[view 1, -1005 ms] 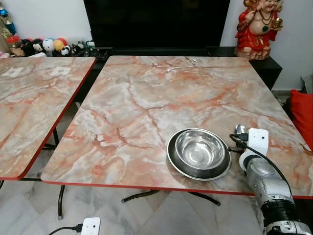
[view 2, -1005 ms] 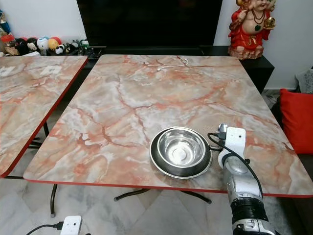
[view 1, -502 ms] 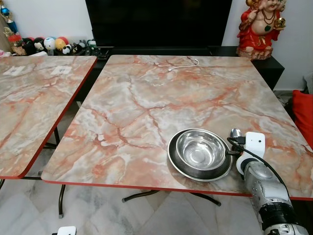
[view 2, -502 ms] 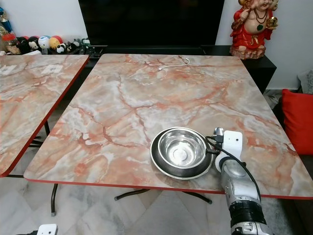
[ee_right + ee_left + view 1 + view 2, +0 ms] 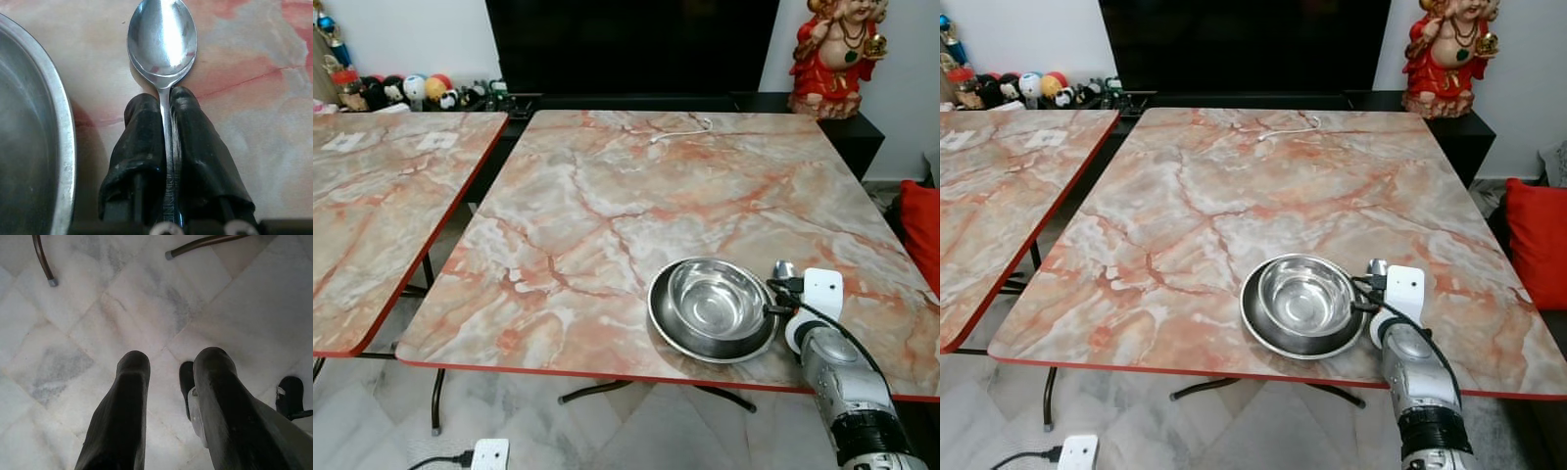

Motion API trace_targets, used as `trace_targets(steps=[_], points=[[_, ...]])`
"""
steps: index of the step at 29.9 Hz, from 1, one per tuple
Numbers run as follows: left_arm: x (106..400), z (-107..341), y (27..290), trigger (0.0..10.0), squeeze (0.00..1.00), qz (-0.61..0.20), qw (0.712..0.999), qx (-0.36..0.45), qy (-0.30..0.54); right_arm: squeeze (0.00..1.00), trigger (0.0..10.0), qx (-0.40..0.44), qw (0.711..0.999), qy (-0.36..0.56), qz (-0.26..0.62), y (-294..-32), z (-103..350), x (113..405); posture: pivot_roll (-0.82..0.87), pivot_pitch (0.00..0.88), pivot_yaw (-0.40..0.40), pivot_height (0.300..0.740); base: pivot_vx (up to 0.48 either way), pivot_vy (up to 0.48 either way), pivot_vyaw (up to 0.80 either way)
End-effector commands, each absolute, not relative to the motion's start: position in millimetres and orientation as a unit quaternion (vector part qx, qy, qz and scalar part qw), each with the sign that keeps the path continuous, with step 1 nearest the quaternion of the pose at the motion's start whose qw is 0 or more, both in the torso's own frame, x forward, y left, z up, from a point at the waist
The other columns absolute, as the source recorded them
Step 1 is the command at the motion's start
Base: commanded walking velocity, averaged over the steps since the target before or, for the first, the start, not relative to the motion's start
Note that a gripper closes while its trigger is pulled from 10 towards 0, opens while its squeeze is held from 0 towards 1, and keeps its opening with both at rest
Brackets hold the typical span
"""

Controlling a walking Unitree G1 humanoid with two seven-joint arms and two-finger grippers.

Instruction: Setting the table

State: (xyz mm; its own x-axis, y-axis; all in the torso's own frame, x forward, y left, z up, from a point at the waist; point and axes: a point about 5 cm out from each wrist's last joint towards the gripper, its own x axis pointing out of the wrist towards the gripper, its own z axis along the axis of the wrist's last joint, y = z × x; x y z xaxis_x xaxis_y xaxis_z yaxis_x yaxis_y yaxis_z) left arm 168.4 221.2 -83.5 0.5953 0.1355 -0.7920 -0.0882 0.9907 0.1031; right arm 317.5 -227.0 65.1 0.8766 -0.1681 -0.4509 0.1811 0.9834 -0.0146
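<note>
Now the right gripper [image 5: 166, 105] is pinching a spoon [image 5: 163, 41] by the handle, with its two black fingers [image 5: 139, 132] pressed together on both sides of the thin stem. The spoon is sitting over the table [image 5: 607, 196] near the front edge, toward the front right corner, just beside the right rim of the plate [image 5: 661, 328]. A steel bowl [image 5: 715, 299] is resting inside this plate. The spoon's long axis is running along the gripper's own fingers, so the scoop is pointing away from the robot, toward the far edge, and the handle is leading back into the grip. The scoop is lying close to the marble top, but I cannot tell if it is already touching. The plate rim is near the spoon, not touching it as far as I can see. I judge that the spoon is being laid down to the right of the plate, and the coming move is depending on this: the spoon must go down parallel to the plate's side, and only then the fingers should be spreading. The left gripper [image 5: 166, 377] is hanging idle over the tiled floor [image 5: 146, 303], its fingers spread apart and holding nothing. A white cable [image 5: 680, 129] is lying near the far edge, well apart from the setting.
</note>
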Motion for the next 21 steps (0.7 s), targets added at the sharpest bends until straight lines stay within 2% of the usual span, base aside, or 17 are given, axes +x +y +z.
trace_targets(steps=[1, 6, 21], points=[[164.9, -82.9, 232.2, 10.0, 0.0, 0.073, 0.888, 0.031, 0.454, 0.0, 10.0, 0.018, 0.969, 0.224, -0.098, -227.9, 66.1, 315.8, -0.09, 0.0, 0.029, 0.74, 0.0, 0.0, 0.0], [165.1, -80.6, 240.8, 10.0, 0.0, 0.078, 0.888, 0.035, 0.453, 0.0, 10.0, 0.023, 0.973, 0.203, -0.104, -229.1, 74.1, 319.0, -0.09, 0.0, 0.029, 0.74, 0.0, 0.0, 0.0], [171.4, -80.5, 231.1, 10.0, 0.0, 0.07, 0.89, 0.034, 0.45, 0.0, 10.0, 0.02, 0.972, 0.205, -0.111, -232.3, 72.6, 316.2, -0.09, 0.0, 0.029, 0.74, 0.0, 0.0, 0.0]])
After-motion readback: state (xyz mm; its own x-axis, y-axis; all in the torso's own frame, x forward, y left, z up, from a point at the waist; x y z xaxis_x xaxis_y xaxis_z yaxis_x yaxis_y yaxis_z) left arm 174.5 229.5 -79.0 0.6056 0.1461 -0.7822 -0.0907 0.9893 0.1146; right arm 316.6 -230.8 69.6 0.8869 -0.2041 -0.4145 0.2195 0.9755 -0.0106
